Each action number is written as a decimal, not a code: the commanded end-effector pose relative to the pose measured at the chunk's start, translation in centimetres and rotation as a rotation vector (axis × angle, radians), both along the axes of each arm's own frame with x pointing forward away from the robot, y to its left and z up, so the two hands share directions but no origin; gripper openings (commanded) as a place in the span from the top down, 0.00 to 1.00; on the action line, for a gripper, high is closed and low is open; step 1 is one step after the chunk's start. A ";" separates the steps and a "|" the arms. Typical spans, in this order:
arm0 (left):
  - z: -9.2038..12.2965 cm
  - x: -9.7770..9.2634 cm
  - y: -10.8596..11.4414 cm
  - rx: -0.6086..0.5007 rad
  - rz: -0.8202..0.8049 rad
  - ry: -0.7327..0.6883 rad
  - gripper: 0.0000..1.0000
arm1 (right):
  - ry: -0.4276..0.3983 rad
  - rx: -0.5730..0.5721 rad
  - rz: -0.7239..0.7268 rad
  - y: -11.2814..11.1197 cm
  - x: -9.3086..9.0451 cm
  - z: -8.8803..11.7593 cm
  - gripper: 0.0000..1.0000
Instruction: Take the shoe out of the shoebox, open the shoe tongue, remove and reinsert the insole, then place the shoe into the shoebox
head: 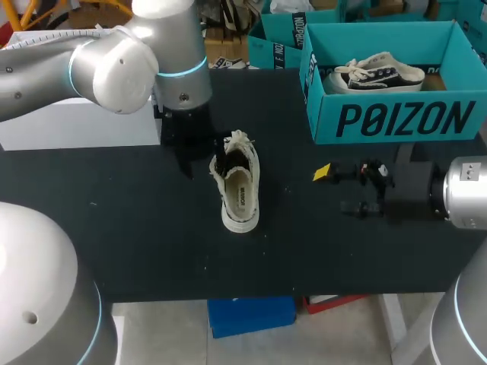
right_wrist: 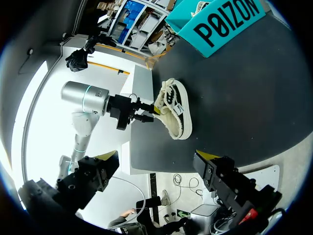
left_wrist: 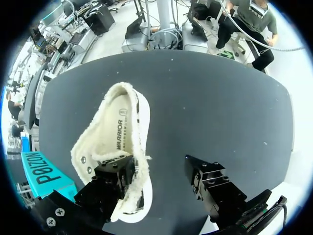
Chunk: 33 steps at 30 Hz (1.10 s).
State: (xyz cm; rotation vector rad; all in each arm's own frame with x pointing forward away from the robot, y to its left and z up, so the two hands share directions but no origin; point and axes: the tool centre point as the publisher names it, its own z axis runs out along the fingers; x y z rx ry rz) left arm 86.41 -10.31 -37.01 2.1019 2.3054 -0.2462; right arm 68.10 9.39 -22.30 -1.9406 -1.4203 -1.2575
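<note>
A cream canvas shoe (head: 240,190) with frayed edges lies on the black table (head: 137,243), its toe toward the back edge. My left gripper (head: 218,160) stands at the shoe's open end. In the left wrist view one finger (left_wrist: 115,177) rests at the shoe (left_wrist: 112,142) inside its collar. The other finger (left_wrist: 205,177) stands well clear of it over bare table, so the left gripper (left_wrist: 159,172) is open. My right gripper (head: 344,188) hovers open to the right of the shoe, holding nothing. Its wrist view shows the shoe (right_wrist: 177,110) far ahead of the right gripper (right_wrist: 156,167).
The teal shoebox (head: 396,118) stands at the back right of the table, with a second, black-and-white shoe (head: 377,74) inside. It shows ahead of the right gripper as the shoebox (right_wrist: 222,22), and beside the left gripper as the shoebox (left_wrist: 44,171).
</note>
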 end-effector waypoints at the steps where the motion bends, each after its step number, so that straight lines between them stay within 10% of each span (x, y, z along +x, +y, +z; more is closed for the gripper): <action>1: -1.1 0.5 -0.7 0.008 -0.004 0.000 0.34 | 0.000 0.001 0.000 0.0 0.0 0.0 0.00; 28: -4.4 1.5 -2.3 0.048 0.017 -0.044 0.51 | 0.000 0.001 0.000 0.0 0.0 0.0 0.00; 30: -4.5 1.6 -2.4 0.045 0.021 -0.048 0.59 | 0.000 0.001 0.000 0.0 0.0 0.0 0.00; 33: -4.7 1.6 -2.4 0.055 0.014 -0.067 1.00 | 0.000 0.001 0.000 0.0 0.0 0.0 0.00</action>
